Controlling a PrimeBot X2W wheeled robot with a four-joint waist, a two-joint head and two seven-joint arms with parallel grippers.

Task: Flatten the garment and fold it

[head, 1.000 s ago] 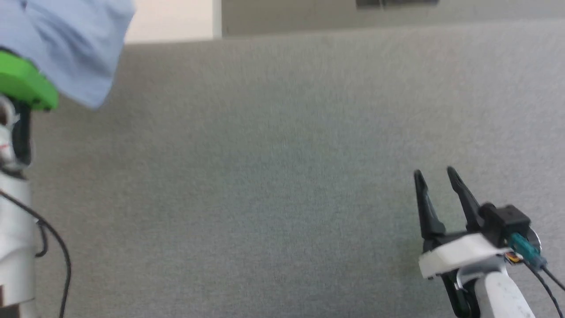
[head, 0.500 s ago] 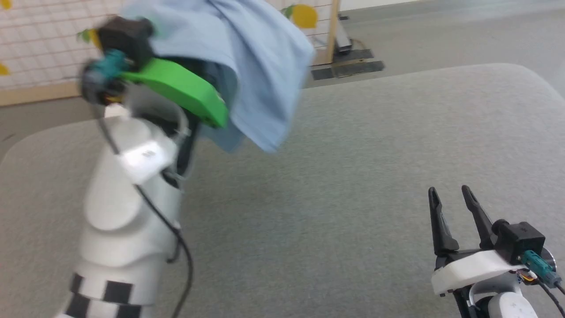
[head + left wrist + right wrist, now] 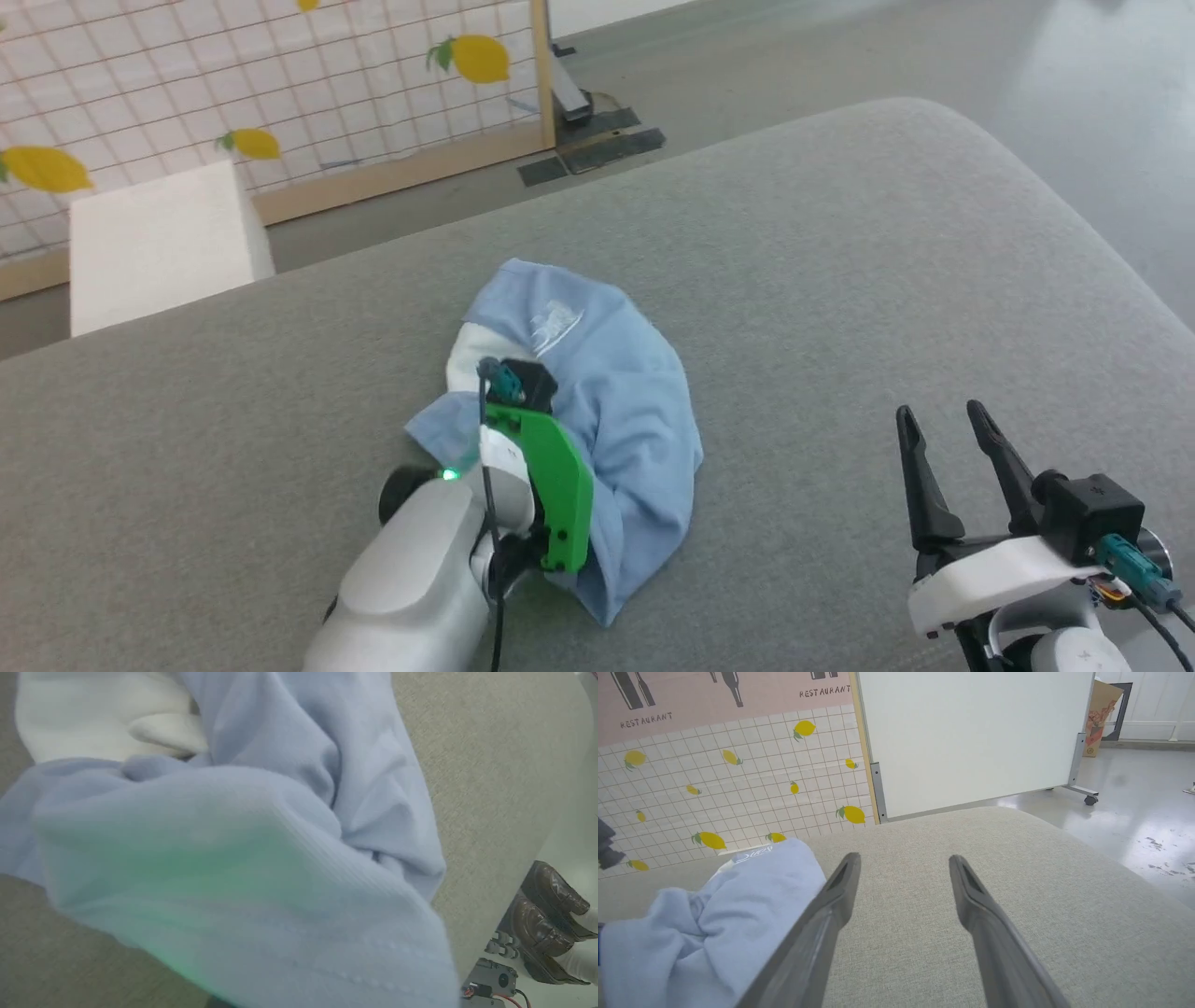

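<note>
The garment (image 3: 621, 401), a light blue shirt with a white collar and a white script logo, lies crumpled in a heap at the middle of the grey padded table (image 3: 840, 243). My left gripper (image 3: 560, 485), on its green mount, is pressed into the heap's left side. Its fingers are buried in the fabric, starting to open. In the left wrist view, blue folds (image 3: 280, 858) cover the fingers. My right gripper (image 3: 940, 411) stands open over bare table at the lower right, apart from the garment (image 3: 714, 914), with nothing between its fingers (image 3: 817, 933).
A white box (image 3: 159, 243) stands beyond the table's far left edge, before a lemon-print grid panel (image 3: 280, 93). A white wheeled board (image 3: 971, 737) stands behind. The table's rounded right edge (image 3: 1102, 243) drops to shiny floor. A person's brown shoes (image 3: 546, 914) stand beside the table.
The head camera has swung, so the whole view shifted. The garment hung in the air from my left gripper; now it rests on the table. The right gripper stays open.
</note>
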